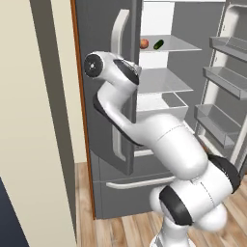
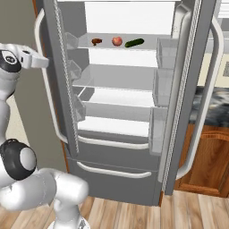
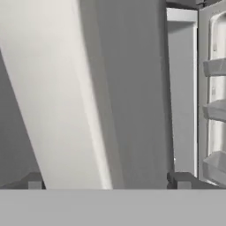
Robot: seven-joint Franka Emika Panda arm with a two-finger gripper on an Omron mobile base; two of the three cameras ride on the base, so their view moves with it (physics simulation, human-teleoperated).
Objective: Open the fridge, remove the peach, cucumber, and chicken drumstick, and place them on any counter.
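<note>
Fridge: the tall dark grey fridge (image 2: 120, 152) stands with both upper doors swung open, white interior and glass shelves exposed; its two lower drawers are shut, each with a pale bar handle.
Left door: the door (image 1: 108, 72) hangs open with its long pale curved handle (image 1: 118, 34) facing the robot; in the hand view that handle (image 3: 66, 92) runs as a broad pale band from top to bottom, close to the camera.
Right door: the open door (image 2: 188, 89) shows its inner bins and a long pale handle along its outer edge.
Gripper: the gripper (image 3: 106, 180) sits at the left door's handle with its jaws spread wide; the two dark fingertips (image 3: 35, 180) stand one on each side of the handle, apart from it, gripping nothing.
Arm: the white arm reaches up from the base toward the left door, its wrist level with the handle's upper part.
Peach: the peach (image 2: 116, 41) rests on the top shelf inside the fridge, in the middle of the three items.
Cucumber: the cucumber (image 2: 134, 43) lies just beside the peach, on its right in the right base view.
Chicken drumstick: the chicken drumstick (image 2: 96, 41) lies on the same shelf, left of the peach.
Counter: a strip of marbled counter (image 2: 219, 105) on brown wooden cabinets shows past the right door.
Floor: pale wooden planks (image 2: 134, 214) run under the fridge and robot.
</note>
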